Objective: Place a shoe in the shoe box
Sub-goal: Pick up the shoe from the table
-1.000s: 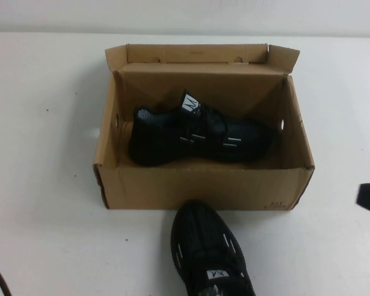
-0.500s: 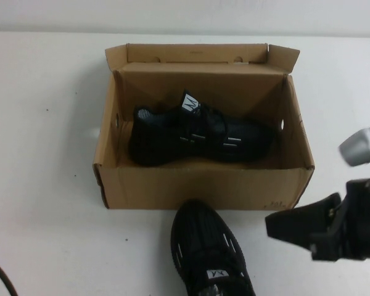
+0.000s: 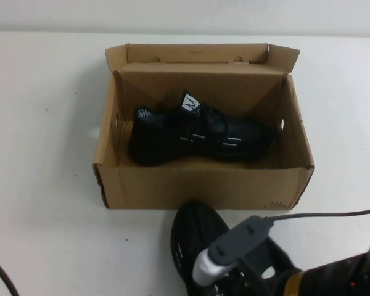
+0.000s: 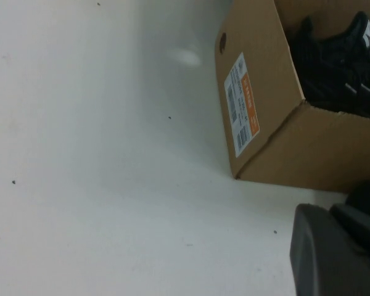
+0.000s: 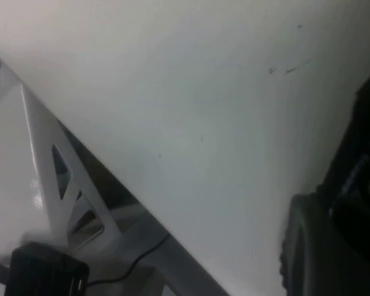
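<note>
shoe [image 3: 194, 231] half hidden under right gripper [image 3: 234, 280], jaws unreadable, left gripper [image 4: 336, 253] jaws together

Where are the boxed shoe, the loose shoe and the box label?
Boxed shoe [image 3: 200, 137]: high view, laces at midfoot.
Loose shoe [image 3: 194, 233]: high view, toe cap.
Box label [image 4: 242, 103]: left wrist view, centre of the sticker.

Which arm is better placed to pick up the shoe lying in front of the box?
The right. Its pincer hangs over the loose shoe before the shoe box; the left pincer sits off beside the box.
</note>
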Tool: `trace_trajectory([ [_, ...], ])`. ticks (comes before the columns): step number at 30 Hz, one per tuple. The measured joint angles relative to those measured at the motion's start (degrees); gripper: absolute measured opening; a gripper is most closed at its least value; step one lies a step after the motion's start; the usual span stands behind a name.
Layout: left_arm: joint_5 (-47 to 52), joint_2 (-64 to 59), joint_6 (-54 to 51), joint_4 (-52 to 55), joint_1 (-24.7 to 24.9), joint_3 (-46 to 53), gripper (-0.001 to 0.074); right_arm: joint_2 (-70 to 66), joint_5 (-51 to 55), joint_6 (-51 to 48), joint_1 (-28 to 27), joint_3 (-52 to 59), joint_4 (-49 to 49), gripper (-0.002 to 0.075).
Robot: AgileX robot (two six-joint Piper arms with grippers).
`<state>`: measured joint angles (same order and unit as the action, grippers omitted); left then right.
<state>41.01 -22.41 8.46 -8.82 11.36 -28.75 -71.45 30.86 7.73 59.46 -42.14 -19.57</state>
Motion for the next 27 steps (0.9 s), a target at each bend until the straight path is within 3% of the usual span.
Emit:
trace_trajectory([
  [10, 4.0, 0.0, 0.0, -0.3, 0.0, 0.0, -0.0002, -14.3, 1.9, 2.4, 2.2, -8.8, 3.5, 0.032],
  [21, 8.4, 0.0, 0.0, -0.4, 0.0, 0.0, -0.0002, -20.7, 1.8, 2.6, 2.4, -10.7, 3.2, 0.0308],
  [27, 8.5, 0.0, 0.0, -0.4, 0.0, 0.0, -0.0003, -18.9, 8.2, 2.6, 2.4, -15.2, 3.3, 0.0308],
])
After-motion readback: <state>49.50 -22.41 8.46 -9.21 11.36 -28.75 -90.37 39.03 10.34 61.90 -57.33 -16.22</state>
